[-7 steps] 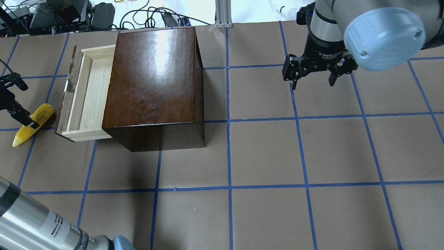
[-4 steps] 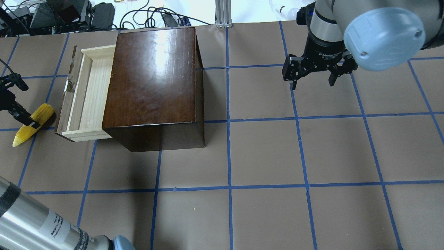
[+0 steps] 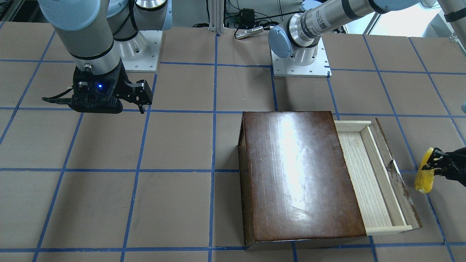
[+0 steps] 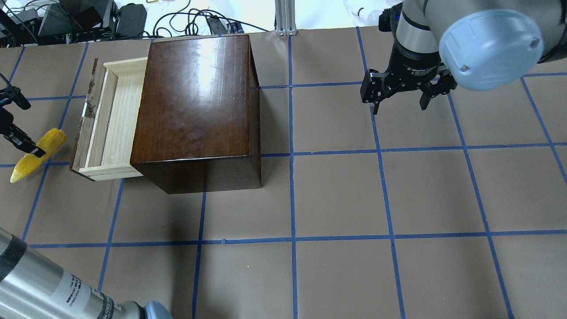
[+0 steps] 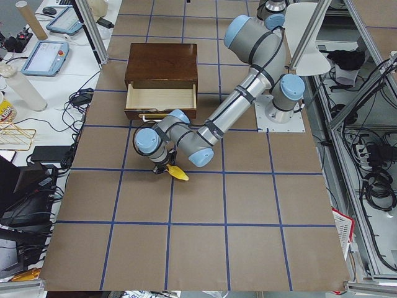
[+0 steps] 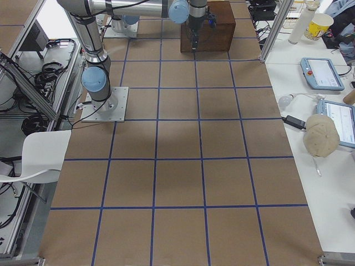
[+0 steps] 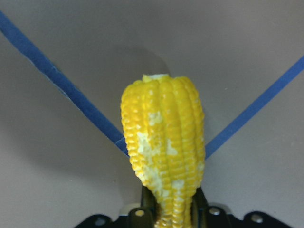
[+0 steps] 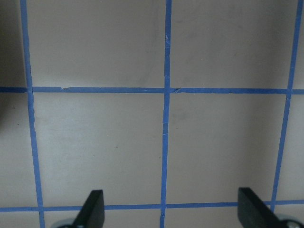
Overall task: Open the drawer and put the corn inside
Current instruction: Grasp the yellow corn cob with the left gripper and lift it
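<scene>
The drawer (image 4: 113, 117) is pulled out of the dark brown box (image 4: 195, 97); its pale wood tray (image 3: 367, 182) is bare inside. The yellow corn (image 4: 37, 153) is clamped in my left gripper (image 4: 26, 148), just outside the drawer's chipped front panel (image 3: 398, 178) and lifted off the table. In the left wrist view the corn (image 7: 164, 147) sticks out between the fingers. It also shows in the front view (image 3: 425, 176) and the left side view (image 5: 176, 171). My right gripper (image 4: 401, 95) hangs open and empty, far from the box, over bare table (image 8: 166, 211).
The table is brown paper with a blue tape grid (image 4: 292, 195). Cables and black gear (image 4: 66, 20) lie beyond the far edge. The robot bases (image 3: 300, 62) stand behind the box.
My left gripper has closed on the corn. The right arm and the drawer have not moved.
</scene>
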Action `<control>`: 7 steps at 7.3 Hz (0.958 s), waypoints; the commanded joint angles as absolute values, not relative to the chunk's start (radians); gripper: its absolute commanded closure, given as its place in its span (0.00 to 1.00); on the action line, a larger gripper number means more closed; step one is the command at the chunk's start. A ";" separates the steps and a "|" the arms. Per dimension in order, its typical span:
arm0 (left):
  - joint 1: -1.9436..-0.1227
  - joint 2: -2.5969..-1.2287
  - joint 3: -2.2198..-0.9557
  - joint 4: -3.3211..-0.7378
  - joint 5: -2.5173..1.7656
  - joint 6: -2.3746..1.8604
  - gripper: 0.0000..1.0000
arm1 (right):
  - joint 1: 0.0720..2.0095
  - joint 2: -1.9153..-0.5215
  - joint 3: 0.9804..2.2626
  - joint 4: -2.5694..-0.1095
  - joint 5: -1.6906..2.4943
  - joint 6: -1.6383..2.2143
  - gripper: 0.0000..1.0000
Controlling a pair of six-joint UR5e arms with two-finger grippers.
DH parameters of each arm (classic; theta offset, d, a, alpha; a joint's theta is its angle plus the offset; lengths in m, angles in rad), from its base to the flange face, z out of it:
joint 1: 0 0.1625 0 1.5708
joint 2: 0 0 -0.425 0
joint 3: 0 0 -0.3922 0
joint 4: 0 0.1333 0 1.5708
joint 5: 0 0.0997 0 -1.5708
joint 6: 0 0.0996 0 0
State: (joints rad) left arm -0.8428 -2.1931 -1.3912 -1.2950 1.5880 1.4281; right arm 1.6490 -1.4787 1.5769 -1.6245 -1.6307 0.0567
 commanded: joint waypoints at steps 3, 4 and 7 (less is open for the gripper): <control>-0.894 -2.093 -1.249 -1.503 1.586 1.249 0.99 | 1.649 -1.479 1.577 -1.624 -1.631 0.057 0.00; -0.923 -2.068 -1.226 -1.552 1.586 1.156 0.99 | 1.649 -1.479 1.577 -1.624 -1.629 0.057 0.00; -1.007 -1.984 -1.223 -1.600 1.585 0.820 0.99 | 1.649 -1.477 1.577 -1.626 -1.628 0.057 0.00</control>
State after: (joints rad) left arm -0.9702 -2.0167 -1.2237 -1.5810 1.5857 0.9470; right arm 1.6490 -1.4785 1.5769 -1.6258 -1.6285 0.0568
